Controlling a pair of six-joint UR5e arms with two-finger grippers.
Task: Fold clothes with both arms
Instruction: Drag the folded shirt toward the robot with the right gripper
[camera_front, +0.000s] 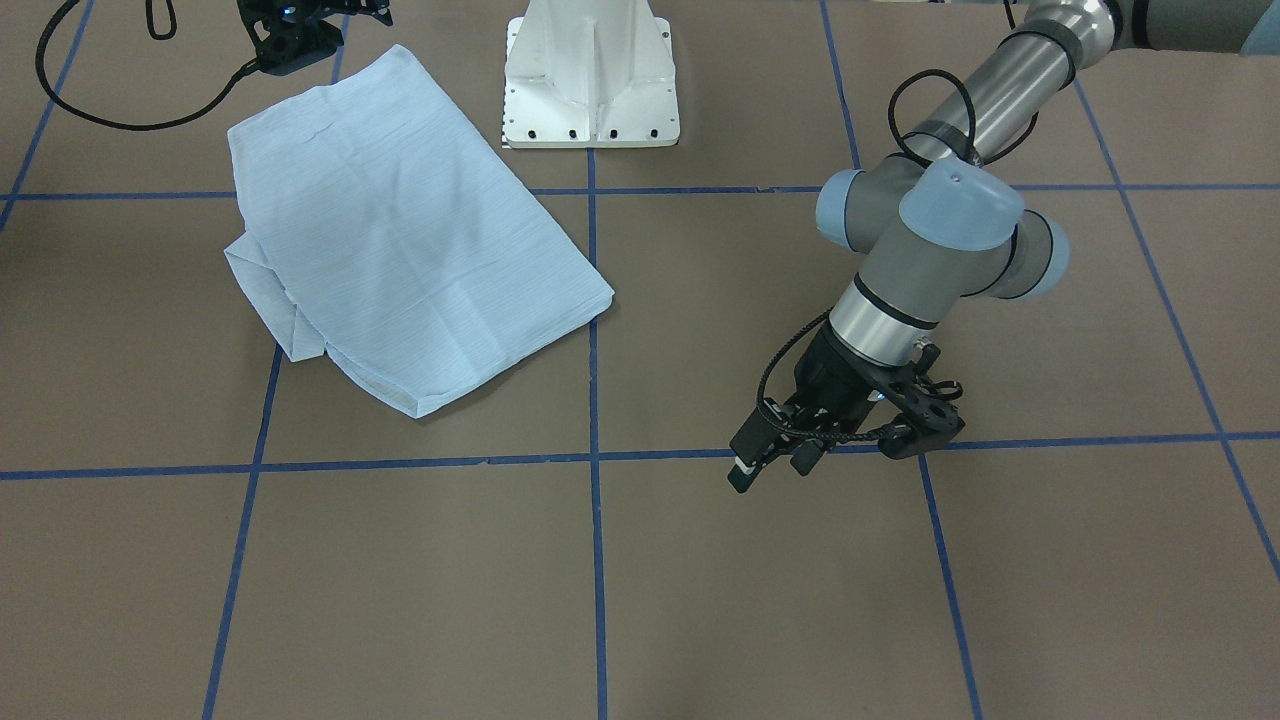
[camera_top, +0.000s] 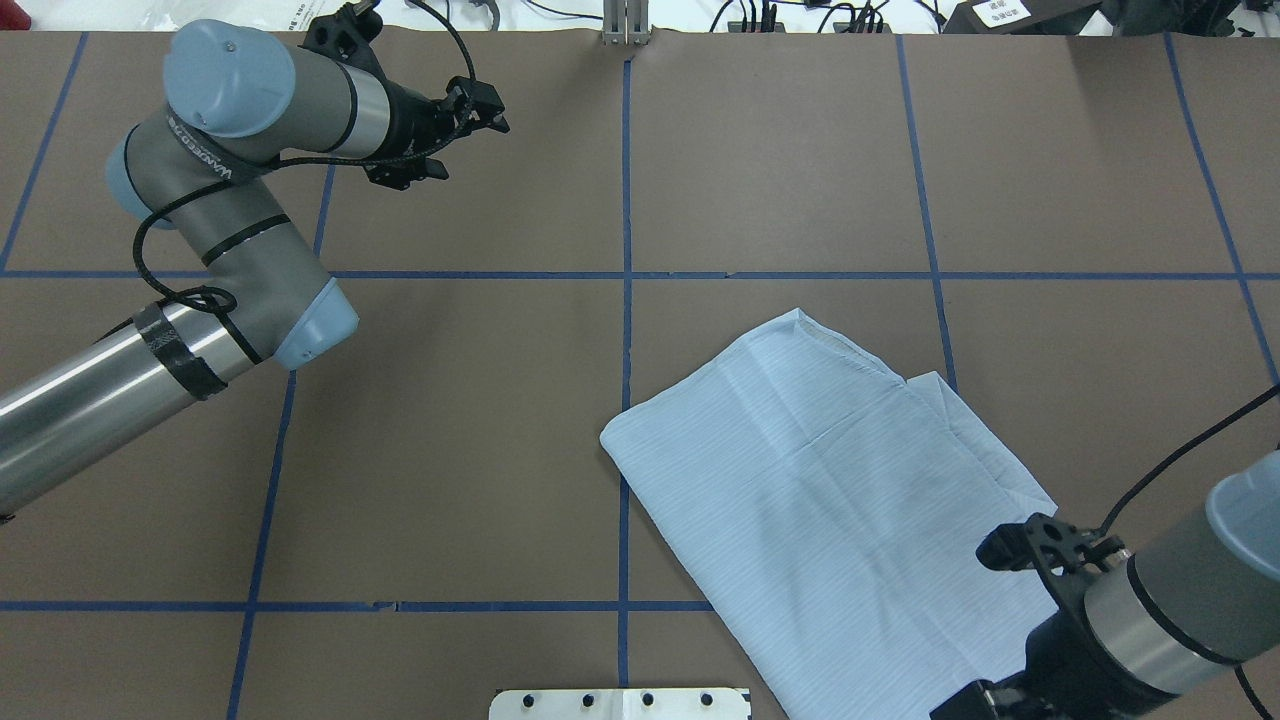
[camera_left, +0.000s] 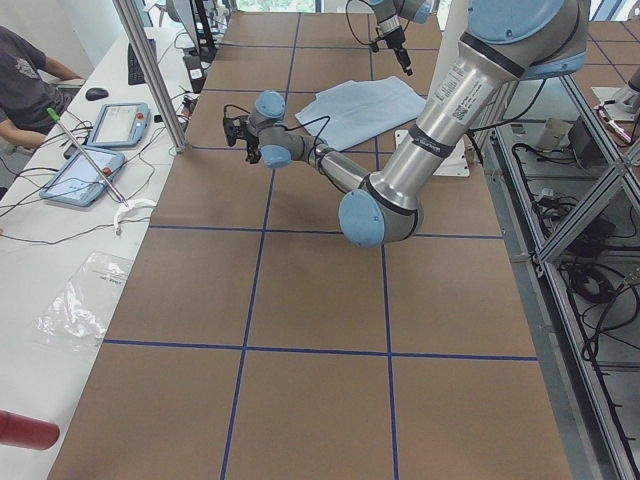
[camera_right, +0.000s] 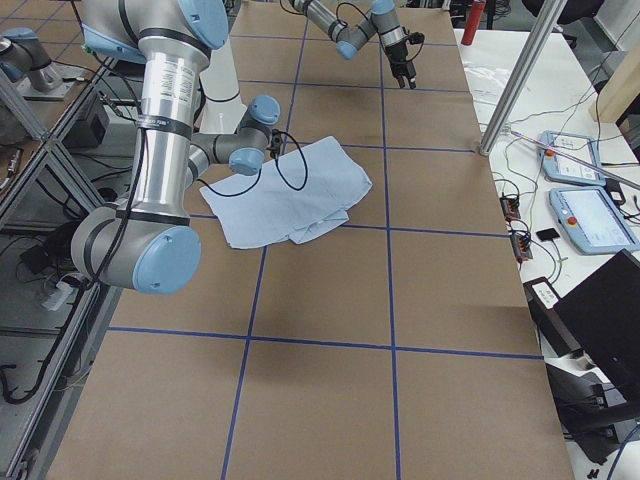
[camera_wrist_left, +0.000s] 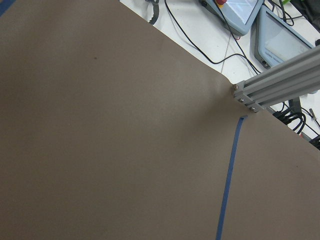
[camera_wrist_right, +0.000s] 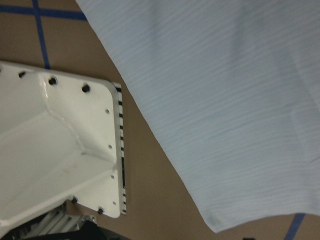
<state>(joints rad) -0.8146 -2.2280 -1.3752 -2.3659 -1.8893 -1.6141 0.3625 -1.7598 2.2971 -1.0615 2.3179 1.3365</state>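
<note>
The pale light-blue shirt (camera_front: 400, 250) lies folded into a flat slanted rectangle on the brown table, on my right side, with a folded sleeve edge sticking out at one side. It also shows in the overhead view (camera_top: 820, 500) and fills the right wrist view (camera_wrist_right: 225, 100). My right gripper (camera_front: 300, 35) hovers by the shirt's corner nearest the base. It is cut off by the frame edges in some views, but its jaws are opening. My left gripper (camera_front: 768, 468) is open and empty, raised well over bare table far from the shirt, near the far edge in the overhead view (camera_top: 455, 135).
The white pedestal base (camera_front: 590, 80) stands next to the shirt's near edge (camera_wrist_right: 55, 145). Blue tape lines (camera_front: 595, 460) grid the table. An aluminium post (camera_wrist_left: 270, 87) stands at the far edge. A side bench with tablets (camera_left: 100, 130) and a seated person (camera_left: 25, 80) lies beyond.
</note>
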